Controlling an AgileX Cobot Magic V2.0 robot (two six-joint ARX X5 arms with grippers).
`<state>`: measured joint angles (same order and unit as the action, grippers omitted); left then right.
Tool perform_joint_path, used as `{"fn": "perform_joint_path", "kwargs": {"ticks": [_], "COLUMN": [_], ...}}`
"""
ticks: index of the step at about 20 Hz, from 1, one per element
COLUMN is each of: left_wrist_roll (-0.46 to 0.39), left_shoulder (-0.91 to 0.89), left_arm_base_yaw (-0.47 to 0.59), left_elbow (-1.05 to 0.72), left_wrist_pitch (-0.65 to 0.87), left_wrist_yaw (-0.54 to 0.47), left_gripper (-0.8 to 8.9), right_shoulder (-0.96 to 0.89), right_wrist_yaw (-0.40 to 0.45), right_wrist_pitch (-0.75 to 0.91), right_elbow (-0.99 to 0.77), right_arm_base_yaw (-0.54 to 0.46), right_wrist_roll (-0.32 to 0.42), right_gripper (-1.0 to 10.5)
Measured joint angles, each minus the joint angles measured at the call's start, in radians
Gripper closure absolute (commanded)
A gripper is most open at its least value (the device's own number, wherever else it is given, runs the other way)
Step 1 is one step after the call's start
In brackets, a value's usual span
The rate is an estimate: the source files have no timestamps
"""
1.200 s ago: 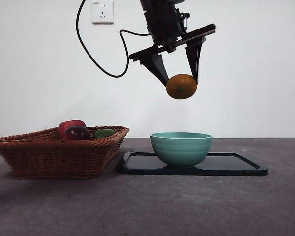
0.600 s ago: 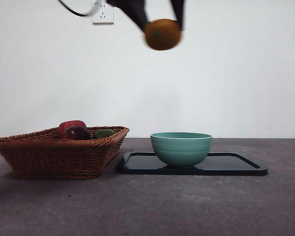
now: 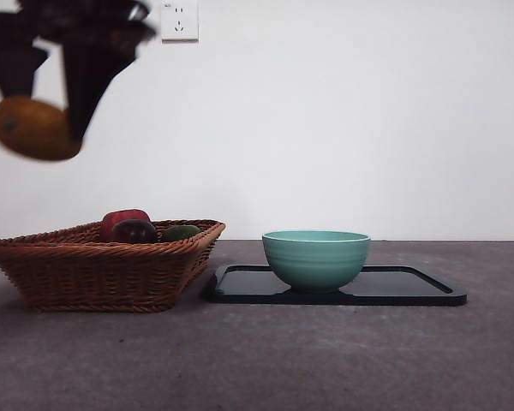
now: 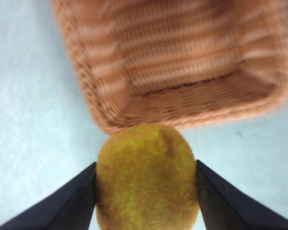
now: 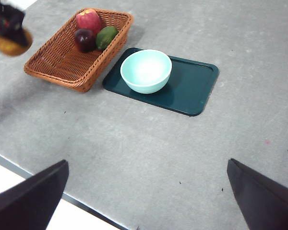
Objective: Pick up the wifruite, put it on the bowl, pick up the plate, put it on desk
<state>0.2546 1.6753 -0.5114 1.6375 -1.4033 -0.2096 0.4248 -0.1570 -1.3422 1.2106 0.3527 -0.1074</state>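
Left gripper [image 4: 146, 191] grips wifruite [image 4: 147, 177] above basket [image 4: 182, 62] corner.

Air above bowl [image 3: 315, 259] and tray [image 3: 411, 289] is open, nothing overhead. Wicker basket [image 3: 103, 265] sits just beside tray's edge, narrow gap between. Left gripper [image 3: 43, 86] with wifruite [image 3: 34, 128] occupies space high over basket's outer end. Desk [image 3: 325, 360] in front is open.

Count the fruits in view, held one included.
4. Orange fruit held in the left gripper, up beside the basket. In the basket: red apple, dark red fruit, green fruit. None visibly hidden.
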Motion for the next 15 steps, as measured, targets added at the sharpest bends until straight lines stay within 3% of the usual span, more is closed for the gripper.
{"fn": "perform_joint_path", "kwargs": {"ticks": [5, 9, 15], "left_wrist_roll": [-0.002, -0.003, -0.002], "left_shoulder": [0.004, 0.065, 0.191], "left_arm_base_yaw": [0.048, 0.061, 0.061], "left_elbow": [-0.098, -0.099, -0.100], "left_wrist_pitch": [0.320, 0.362, 0.409], "left_wrist_yaw": [0.003, 0.059, 0.062], "left_gripper": [6.09, 6.31, 6.29], "right_shoulder": [0.000, 0.000, 0.000], "right_wrist_yaw": [0.000, 0.000, 0.000], "right_wrist_pitch": [0.000, 0.000, 0.000], "right_elbow": [0.000, 0.000, 0.000], "right_arm_base_yaw": [0.000, 0.000, 0.000], "right_wrist_roll": [-0.010, -0.027, -0.031], "right_gripper": [3.7, 3.7, 3.7]}}
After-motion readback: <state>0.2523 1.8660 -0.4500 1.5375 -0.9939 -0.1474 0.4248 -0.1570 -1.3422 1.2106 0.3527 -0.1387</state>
